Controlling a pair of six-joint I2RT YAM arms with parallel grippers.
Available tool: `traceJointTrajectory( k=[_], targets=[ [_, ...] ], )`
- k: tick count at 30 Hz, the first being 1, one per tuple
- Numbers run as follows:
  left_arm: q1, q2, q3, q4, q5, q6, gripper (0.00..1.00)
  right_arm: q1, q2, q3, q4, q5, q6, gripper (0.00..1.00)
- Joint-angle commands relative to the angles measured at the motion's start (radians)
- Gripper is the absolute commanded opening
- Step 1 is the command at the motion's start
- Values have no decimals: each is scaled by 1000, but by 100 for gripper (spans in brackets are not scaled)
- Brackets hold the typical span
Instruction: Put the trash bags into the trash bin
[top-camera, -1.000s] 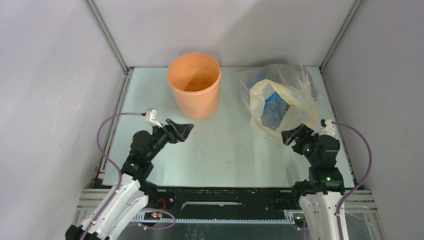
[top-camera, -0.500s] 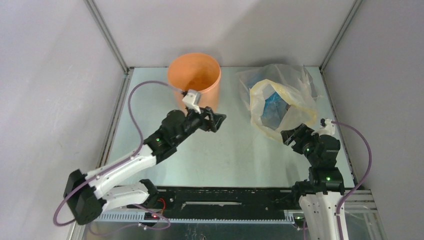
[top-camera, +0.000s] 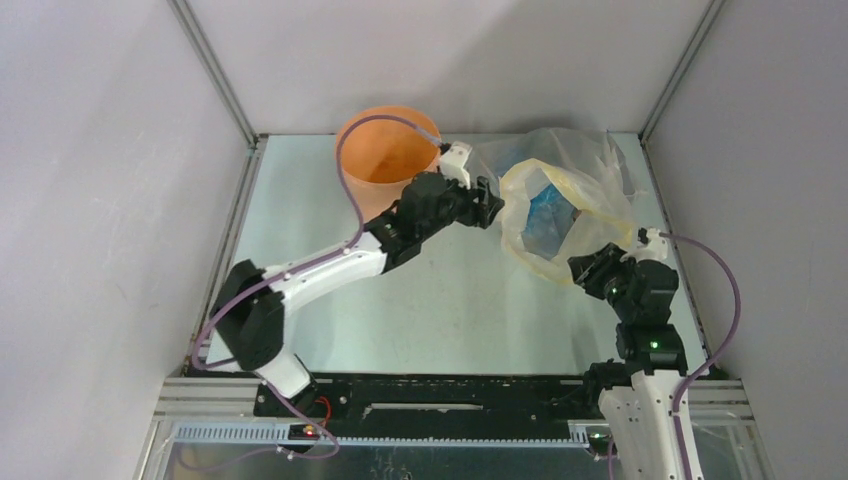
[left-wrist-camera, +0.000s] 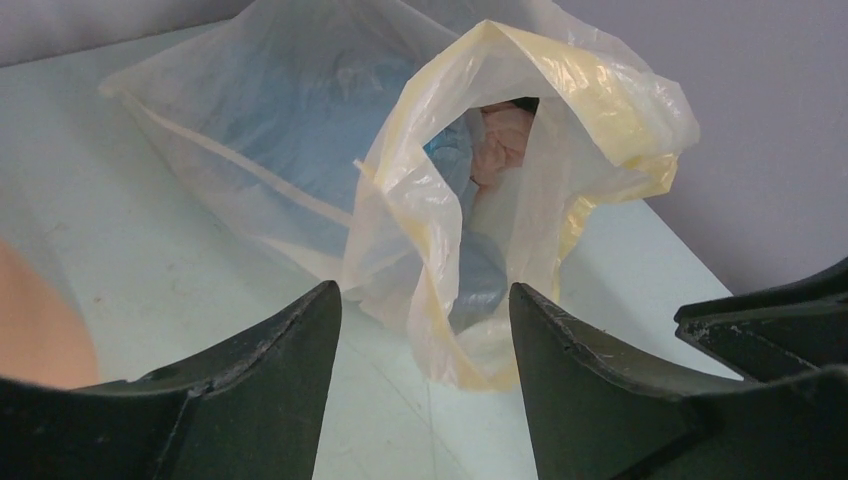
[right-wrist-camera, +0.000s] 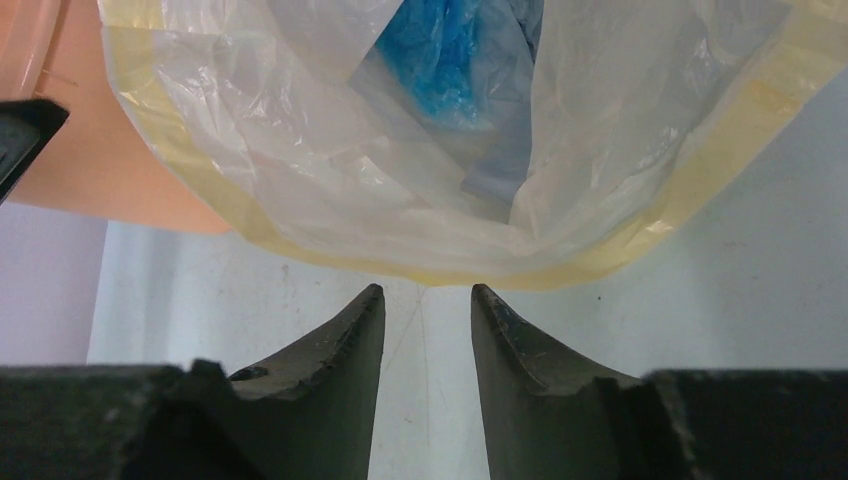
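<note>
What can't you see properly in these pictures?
- How many blue trash bags there are: in every view, the crumpled yellowish bag wraps them.
- The trash bin, near side: in the top view, the left arm covers it; the wrist views show only an edge.
- Pinkish patch inside the yellowish bag: left wrist view, too blurred to name.
- The right gripper, its jaws: top view, too small and dark.
</note>
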Motion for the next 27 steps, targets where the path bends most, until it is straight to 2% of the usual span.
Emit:
traceJointTrajectory(
  k=[1,3,5,7,9,11,12,14,20,27],
  targets=[
    [-8,113,142,-12,26,20,70,7,44,-1,104,5,-32,37],
    [-8,172,203,-42,24,25,70,39,76,-8,150,42,-45,34],
    [-8,218,252,-52,24,23,69,127,110,-11,195,135,-62,32],
    [-8,250,295,-54,31,26,60,231,149,-12,242,273,-84,31],
    [-7,270,326,-68,24,35,45,340,188,-18,296,430,-109,32],
    [-7,274,340,-82,5,50,20,439,234,-30,367,529,-143,31],
    [-7,270,338,-84,-4,57,10,467,258,-36,414,568,-166,31],
    [-8,252,331,-84,-8,70,1,494,316,-41,495,589,-199,32],
    [-7,222,313,-89,35,80,0,475,468,-41,632,521,-199,33],
    [-7,208,301,-89,68,74,0,417,591,-41,745,469,-121,33]
  ],
)
